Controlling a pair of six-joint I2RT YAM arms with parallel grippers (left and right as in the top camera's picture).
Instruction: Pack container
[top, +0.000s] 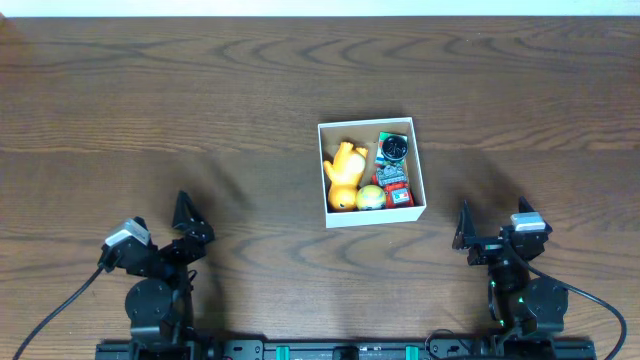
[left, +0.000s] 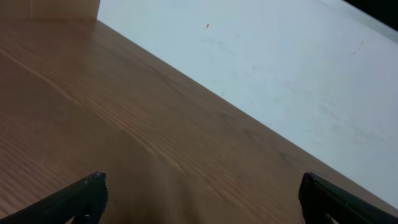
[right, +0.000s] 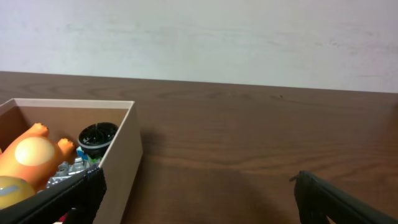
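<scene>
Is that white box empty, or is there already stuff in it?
Filled: an orange toy animal, a yellow-green ball and a round black thing lie inside the box, open on top.

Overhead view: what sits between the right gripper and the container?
Nothing but bare table. In the overhead view, only wood grain separates the right gripper from the container.
</scene>
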